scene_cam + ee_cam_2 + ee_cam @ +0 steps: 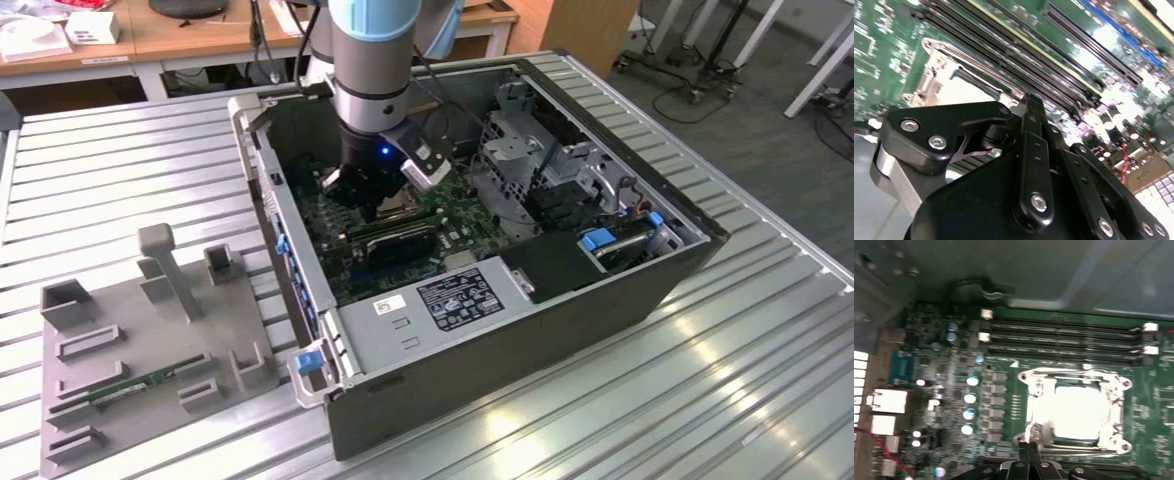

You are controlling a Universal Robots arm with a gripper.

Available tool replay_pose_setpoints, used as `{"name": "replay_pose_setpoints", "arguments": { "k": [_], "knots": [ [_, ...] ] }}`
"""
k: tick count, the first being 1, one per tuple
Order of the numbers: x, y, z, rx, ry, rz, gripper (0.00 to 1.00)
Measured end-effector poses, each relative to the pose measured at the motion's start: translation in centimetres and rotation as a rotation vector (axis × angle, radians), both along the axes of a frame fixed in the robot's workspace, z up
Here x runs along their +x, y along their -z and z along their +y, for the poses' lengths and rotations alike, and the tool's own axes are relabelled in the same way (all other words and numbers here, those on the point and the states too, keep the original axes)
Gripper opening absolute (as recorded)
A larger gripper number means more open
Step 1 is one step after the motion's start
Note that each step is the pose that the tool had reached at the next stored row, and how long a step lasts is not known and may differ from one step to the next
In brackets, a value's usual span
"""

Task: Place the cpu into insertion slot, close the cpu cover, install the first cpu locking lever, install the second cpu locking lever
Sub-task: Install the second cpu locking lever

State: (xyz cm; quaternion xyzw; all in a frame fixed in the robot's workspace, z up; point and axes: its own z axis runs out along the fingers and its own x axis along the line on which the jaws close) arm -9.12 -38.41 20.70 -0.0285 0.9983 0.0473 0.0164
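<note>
The gripper [363, 196] is down inside the open computer case [534, 300], low over the green motherboard [1004, 405] — its black fingers [1032, 131] are pressed together, and nothing shows between them. Just beside their tips sits the insertion slot [1034, 390], with the cpu [1076, 407] lying in it, its pale top glaring bright. The cpu cover [1116, 407] is down flat around the chip, framing it in silver. Beyond the socket run 4 long memory slots [1064, 340] side by side. Outside the case, on the exterior view's left, a grey fixture tray [134, 350] rests on the ribbed metal table [747, 380] — a green memory stick [140, 385] lies in it.
</note>
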Motion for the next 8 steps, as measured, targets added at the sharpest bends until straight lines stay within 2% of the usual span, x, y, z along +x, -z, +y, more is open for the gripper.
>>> {"name": "replay_pose_setpoints", "arguments": {
  "k": [8],
  "knots": [
    [2.43, 0.0, 0.1, 0.0, 0.0, 0.0001, 0.11]
  ]
}}
